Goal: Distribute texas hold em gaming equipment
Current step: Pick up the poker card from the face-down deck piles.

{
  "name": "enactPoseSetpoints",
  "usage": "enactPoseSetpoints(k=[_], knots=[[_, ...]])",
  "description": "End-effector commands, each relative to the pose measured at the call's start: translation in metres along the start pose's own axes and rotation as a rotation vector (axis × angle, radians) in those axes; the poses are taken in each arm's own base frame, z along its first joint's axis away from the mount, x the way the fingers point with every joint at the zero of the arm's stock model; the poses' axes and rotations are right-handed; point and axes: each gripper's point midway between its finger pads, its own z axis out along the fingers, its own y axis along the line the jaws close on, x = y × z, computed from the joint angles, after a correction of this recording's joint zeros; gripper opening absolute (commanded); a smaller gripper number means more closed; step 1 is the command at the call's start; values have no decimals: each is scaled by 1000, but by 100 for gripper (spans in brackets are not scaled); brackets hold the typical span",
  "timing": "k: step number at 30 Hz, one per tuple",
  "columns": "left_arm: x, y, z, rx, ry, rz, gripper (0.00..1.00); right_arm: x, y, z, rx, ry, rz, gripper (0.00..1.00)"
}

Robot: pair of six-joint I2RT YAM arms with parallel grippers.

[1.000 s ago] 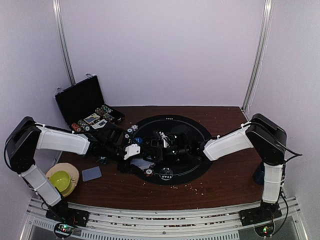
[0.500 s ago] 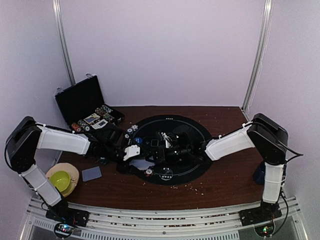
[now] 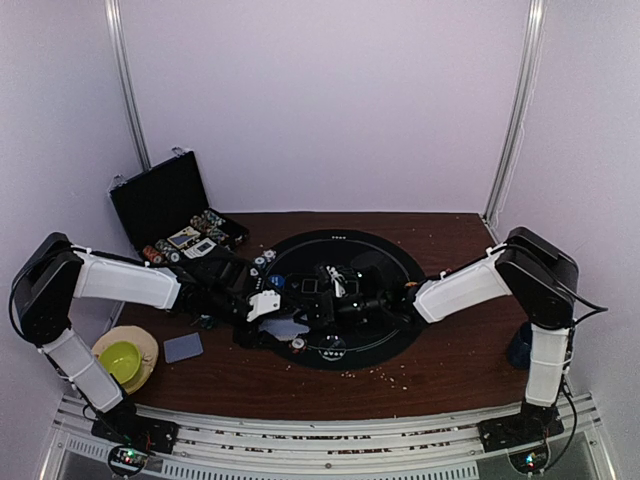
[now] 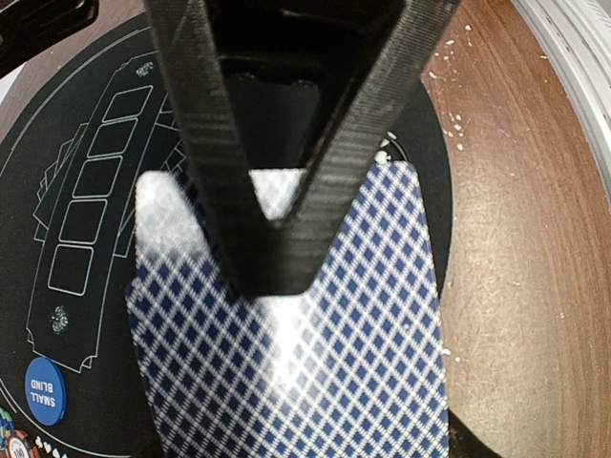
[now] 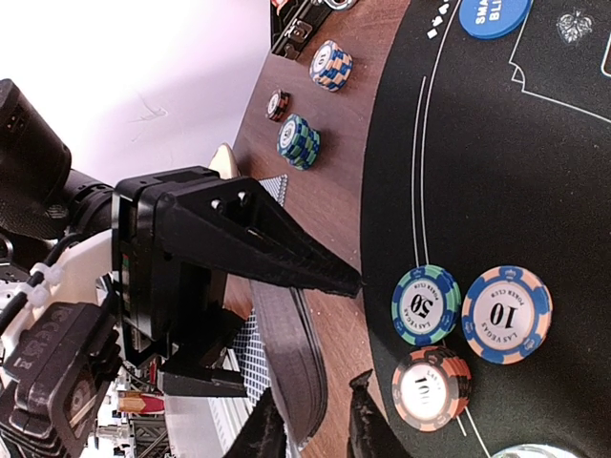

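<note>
– What's the room like?
– Pale lilac walls (image 3: 320, 100). There's a dark brown wooden table (image 3: 460, 350) flecked with pale specks, and a round black felt mat (image 3: 390, 260) on it.
– And the claws?
– The left gripper (image 4: 272, 272) clamps a blue-diamond-backed deck of cards (image 4: 315, 382) over the mat's left edge. The right gripper (image 5: 315, 425) has its tips narrowly parted at the deck's edge. Whether it grips, I cannot tell.

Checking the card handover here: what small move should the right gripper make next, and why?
Probably close the right gripper and draw a card off: its fingertips stand apart on either side of the card deck, which the left gripper holds clamped.
</note>
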Motion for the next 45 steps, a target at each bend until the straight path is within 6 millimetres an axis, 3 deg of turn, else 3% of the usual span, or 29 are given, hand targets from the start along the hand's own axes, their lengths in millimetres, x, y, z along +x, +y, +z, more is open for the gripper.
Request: enactPoseSetpoints(k=[1, 12, 18, 27, 45], knots=[[-15, 12, -3, -24, -46, 21, 53, -7, 15, -13, -30, -23, -11, 23], [-15, 12, -2, -22, -43, 20, 53, -6, 18, -15, -38, -18, -8, 13], [-14, 13, -2, -19, -39, 17, 53, -5, 21, -17, -44, -19, -12, 0], [-13, 13, -1, -19, -35, 15, 53, -8, 33, -26, -61, -25, -27, 0], [-11, 16, -1, -24, -26, 8, 53, -25, 34, -66, 2, -118, -63, 0]])
